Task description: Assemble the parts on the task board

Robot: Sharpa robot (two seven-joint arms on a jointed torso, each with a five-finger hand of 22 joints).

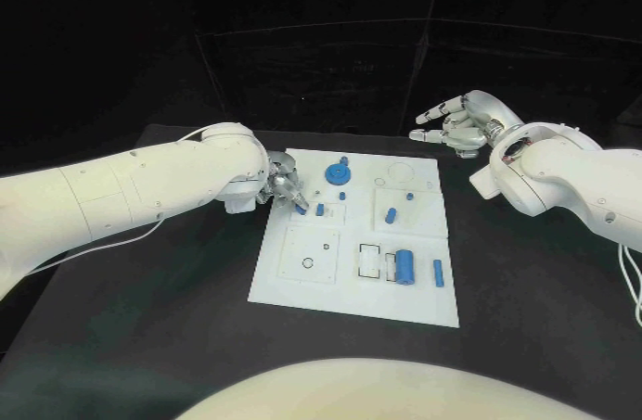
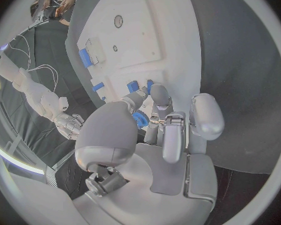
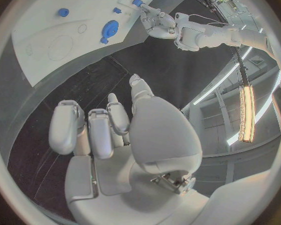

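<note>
Head view: left hand (image 1: 278, 184) sits at the board's (image 1: 311, 290) left edge, fingers closed on a small blue part (image 1: 300, 209). Right hand (image 1: 462, 123), loosely curled and empty, hangs well off.

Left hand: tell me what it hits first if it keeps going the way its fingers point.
Probably the white board just below the left hand; the fingertips look almost on it already, though depth is hard to judge.
</note>
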